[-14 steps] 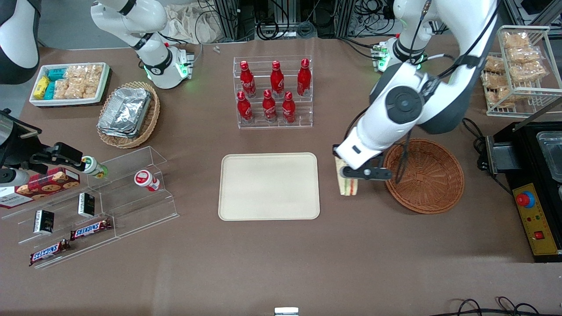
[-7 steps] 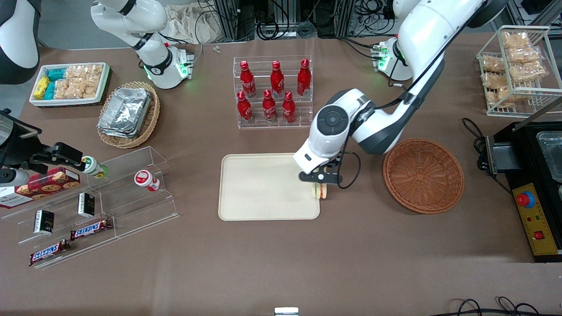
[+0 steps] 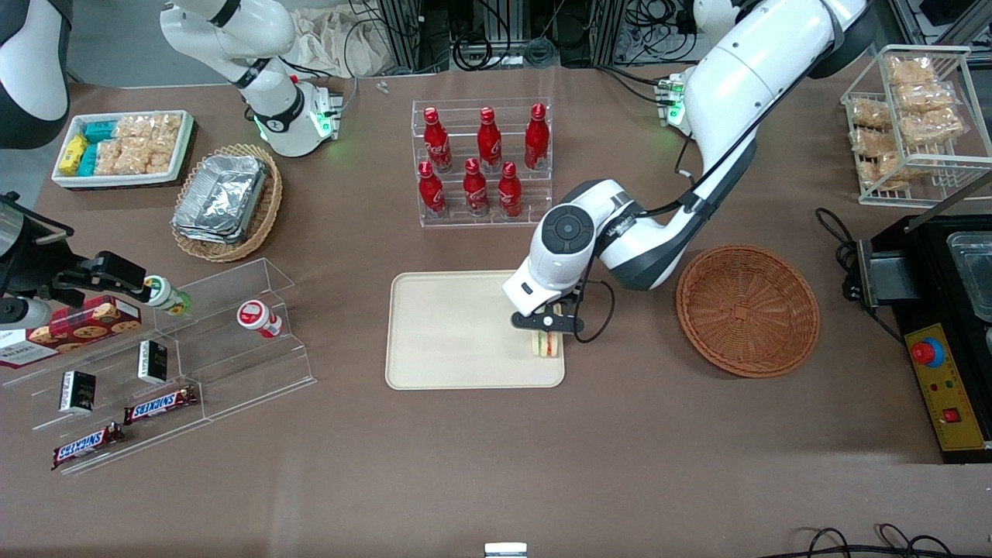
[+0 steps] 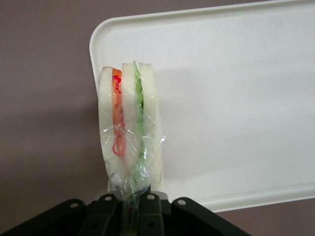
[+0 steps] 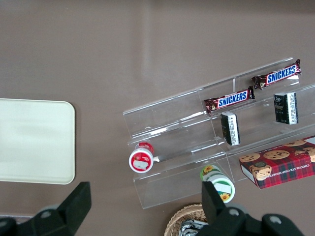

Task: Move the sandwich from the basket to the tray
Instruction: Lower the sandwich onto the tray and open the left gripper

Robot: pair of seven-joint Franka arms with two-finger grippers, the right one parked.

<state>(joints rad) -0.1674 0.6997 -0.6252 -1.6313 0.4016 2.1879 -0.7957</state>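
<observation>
My left gripper (image 3: 547, 324) hangs over the cream tray (image 3: 457, 325), near the corner closest to the front camera on the basket's side, shut on the wrapped sandwich (image 3: 546, 344). In the left wrist view the sandwich (image 4: 129, 132) stands on edge in clear film, pale bread with orange-red and green layers, pinched between the black fingers (image 4: 147, 214) of the gripper (image 4: 129, 209) above the tray's rim (image 4: 98, 44). The reddish-brown wicker basket (image 3: 748, 310) sits beside the tray toward the working arm's end, with nothing in it.
A clear rack of red bottles (image 3: 482, 163) stands farther from the front camera than the tray. A tan basket with foil containers (image 3: 226, 200), a white snack bin (image 3: 122, 147) and acrylic shelves with snack bars (image 3: 167, 364) lie toward the parked arm's end. A wire rack (image 3: 914, 124) and black box (image 3: 942, 310) flank the basket.
The left gripper carried the sandwich from beside the basket sideways to over the tray's corner and lower toward it. The basket stayed put.
</observation>
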